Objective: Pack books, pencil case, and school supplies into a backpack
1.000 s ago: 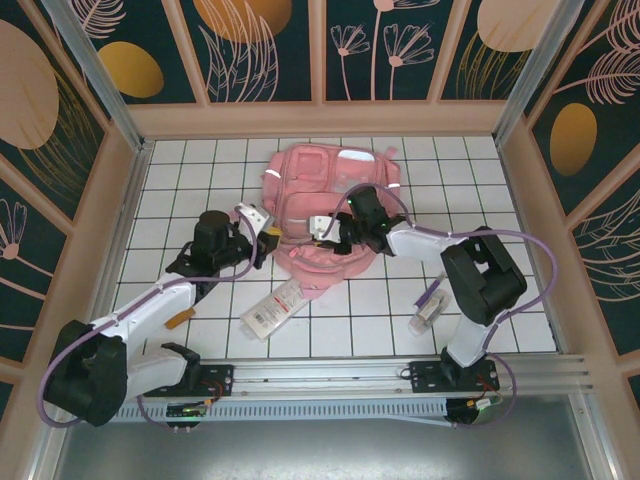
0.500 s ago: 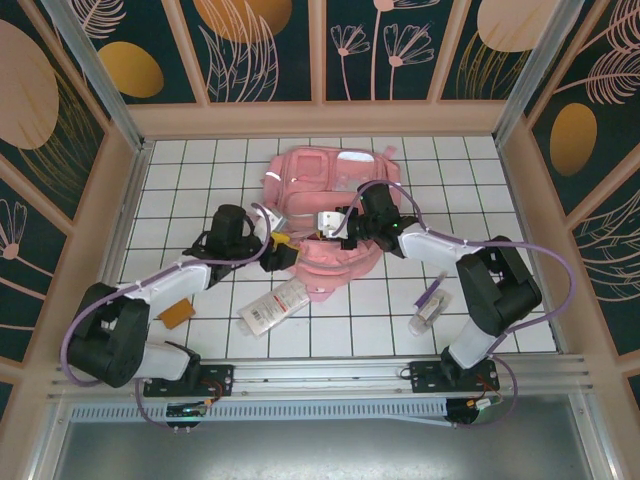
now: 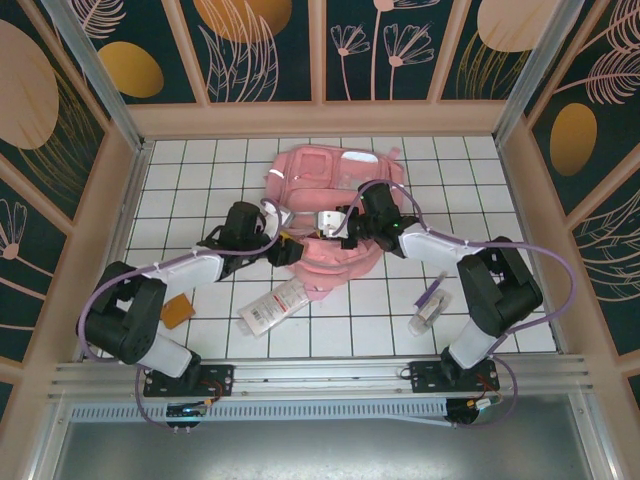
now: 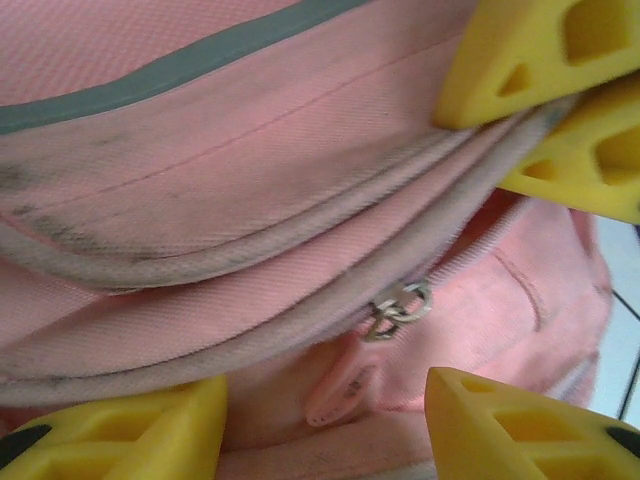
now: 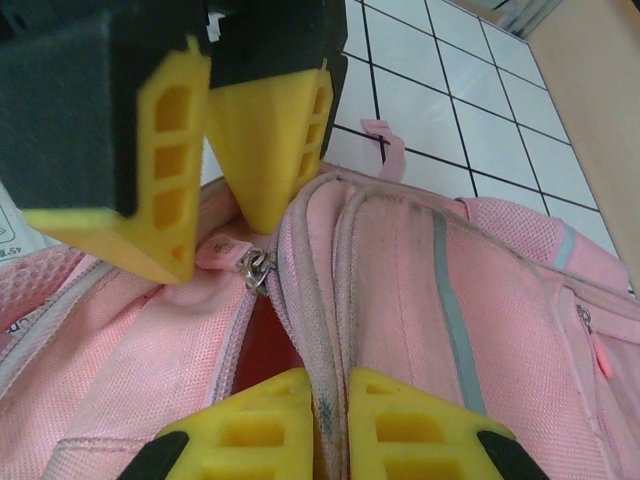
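Our right hand [image 5: 330, 385] is clamped tight on the piped rim of the backpack [image 5: 420, 270] at its opening, with the fabric squeezed between the fingers. Our left hand [image 4: 322, 395] stands partly open just opposite and holds nothing; the metal zipper pull [image 4: 398, 308] lies between its fingertips. We see the backpack lying in the middle of the bench [image 3: 200, 170]. The pencil case [image 3: 272, 308] lies just beside its near edge. The book [image 3: 177, 312] sits farther left, beside the left arm [image 3: 170, 275]. The pen [image 3: 433, 292] and the tube [image 3: 423, 318] lie together well off to the right.
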